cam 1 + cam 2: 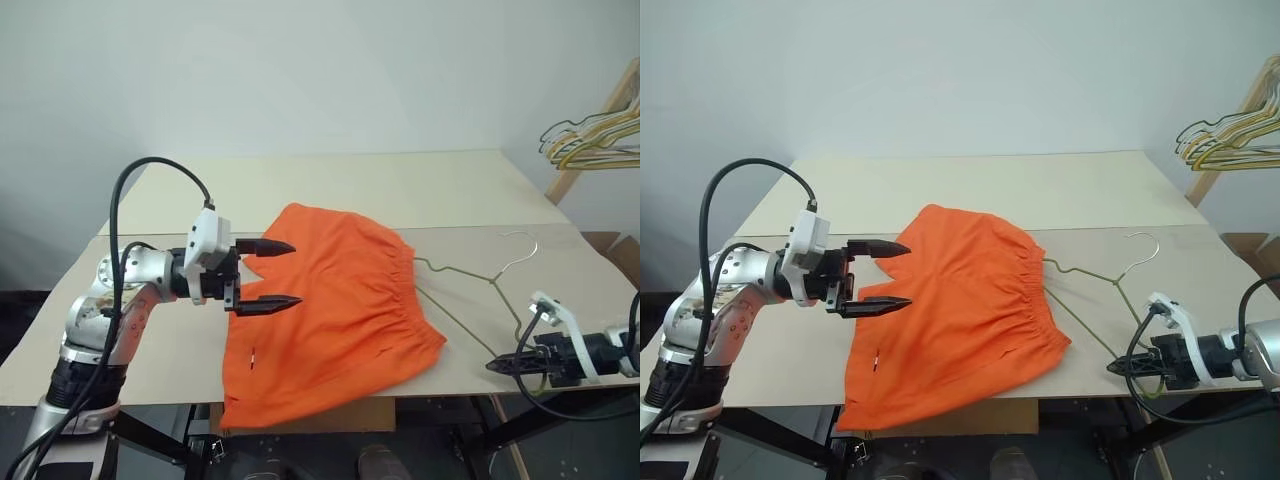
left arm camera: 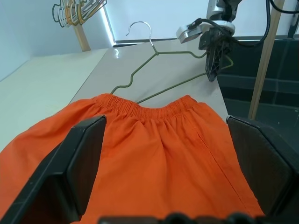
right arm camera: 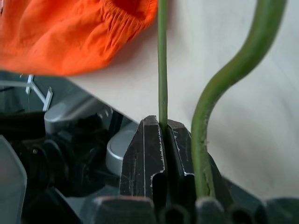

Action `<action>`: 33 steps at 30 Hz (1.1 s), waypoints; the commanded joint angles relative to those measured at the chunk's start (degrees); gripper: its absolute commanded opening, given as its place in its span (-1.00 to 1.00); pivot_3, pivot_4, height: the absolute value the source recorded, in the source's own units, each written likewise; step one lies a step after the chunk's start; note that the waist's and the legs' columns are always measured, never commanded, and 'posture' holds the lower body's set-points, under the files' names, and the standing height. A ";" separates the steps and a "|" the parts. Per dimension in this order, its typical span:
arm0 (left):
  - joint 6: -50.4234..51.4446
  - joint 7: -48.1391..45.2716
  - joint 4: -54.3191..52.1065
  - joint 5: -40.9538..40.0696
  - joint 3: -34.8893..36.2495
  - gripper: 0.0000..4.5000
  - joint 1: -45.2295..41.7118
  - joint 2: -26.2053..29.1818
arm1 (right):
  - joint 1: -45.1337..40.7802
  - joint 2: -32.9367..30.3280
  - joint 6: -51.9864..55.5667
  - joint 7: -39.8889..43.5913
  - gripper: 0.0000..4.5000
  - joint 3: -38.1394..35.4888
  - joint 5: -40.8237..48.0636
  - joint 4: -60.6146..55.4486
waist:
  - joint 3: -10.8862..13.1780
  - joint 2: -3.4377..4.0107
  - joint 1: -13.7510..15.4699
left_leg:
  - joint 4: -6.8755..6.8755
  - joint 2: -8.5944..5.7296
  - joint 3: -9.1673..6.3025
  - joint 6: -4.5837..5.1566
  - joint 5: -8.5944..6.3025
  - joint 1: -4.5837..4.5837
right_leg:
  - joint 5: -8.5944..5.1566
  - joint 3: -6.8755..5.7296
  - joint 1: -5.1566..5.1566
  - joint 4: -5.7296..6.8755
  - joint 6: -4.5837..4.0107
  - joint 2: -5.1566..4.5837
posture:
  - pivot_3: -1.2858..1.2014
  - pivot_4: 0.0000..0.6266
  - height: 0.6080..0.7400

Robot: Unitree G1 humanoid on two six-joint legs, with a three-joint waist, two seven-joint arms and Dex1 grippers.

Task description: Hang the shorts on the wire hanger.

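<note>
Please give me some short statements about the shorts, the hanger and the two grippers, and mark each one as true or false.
1. The right gripper is shut on the wire hanger. True.
2. The left gripper holds the shorts. False: its fingers are open above them.
3. The shorts already hang on the wire hanger. False: they lie flat on the table, beside it.
4. The bunch of hangers hangs off to the right. True.
</note>
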 commanded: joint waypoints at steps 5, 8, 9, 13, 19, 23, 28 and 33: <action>-1.33 0.30 -0.96 -0.25 1.04 0.99 -1.01 0.78 | -11.71 7.72 -3.32 -1.81 -1.00 6.86 -4.00 9.26 | 0.00 0.00 0.16 | 0.00 0.05 0.01 -0.01 0.00 -0.01 | 0.03 0.00 -0.02 -0.01 -0.03 0.04 | -0.10 -1.00 1.00; -1.58 0.31 -0.97 0.12 1.16 0.99 -1.07 1.31 | -15.22 10.51 -4.62 -2.23 -1.00 8.93 -6.25 14.72 | 0.00 0.00 0.48 | 0.00 0.01 0.01 -0.01 0.00 -0.05 | 0.03 0.01 -0.05 -0.02 -0.03 0.01 | -0.09 -1.00 1.00; -1.62 0.33 -1.03 0.13 1.20 0.99 -1.00 1.44 | -15.76 10.75 -4.68 -2.33 -1.00 9.69 -6.89 15.18 | 0.00 0.00 0.59 | 0.00 0.01 0.01 -0.01 0.00 -0.04 | 0.03 0.01 -0.05 -0.02 -0.03 0.01 | -0.09 -1.00 1.00; -1.72 0.61 -1.26 -0.02 1.68 0.99 -0.49 1.98 | -16.69 10.10 -6.27 1.01 -1.00 11.21 -7.52 16.51 | 0.00 0.01 1.24 | 0.01 0.00 -0.02 -0.01 0.00 -0.04 | 0.03 -0.01 -0.06 -0.01 -0.04 0.00 | -0.07 -1.00 1.00; -2.41 0.82 -1.12 0.01 1.47 0.99 -0.30 2.34 | -22.66 14.43 -7.22 1.38 -1.00 13.03 -9.42 21.45 | 0.00 0.01 0.75 | 0.02 0.01 -0.01 -0.01 0.00 0.01 | 0.04 0.00 -0.04 0.02 -0.06 0.06 | -0.07 -1.00 1.00; -2.67 0.64 -0.56 0.06 1.61 0.99 -0.90 2.76 | -27.87 18.66 -9.51 -0.60 -1.00 12.68 -12.09 29.82 | 0.01 0.01 0.70 | -0.04 0.02 -0.04 -0.01 0.00 0.04 | 0.05 -0.01 -0.04 0.02 -0.08 0.10 | -0.06 -1.00 1.00; -3.07 0.52 -0.34 0.01 1.65 0.99 -0.93 3.28 | -31.61 22.47 -13.39 -0.73 -1.00 13.45 -15.81 38.31 | 0.01 0.01 0.99 | -0.02 -0.04 -0.04 -0.01 0.00 -0.02 | 0.05 -0.01 -0.09 0.00 -0.08 0.03 | -0.06 -1.00 1.00; -3.38 0.57 -0.33 -0.06 2.02 0.99 -1.06 3.83 | -30.16 19.44 -15.44 7.11 -1.00 15.99 -18.08 36.64 | 0.01 0.02 1.07 | -0.01 -0.04 -0.04 -0.02 0.00 0.04 | 0.06 -0.01 -0.05 0.03 -0.08 0.05 | -0.04 -1.00 1.00</action>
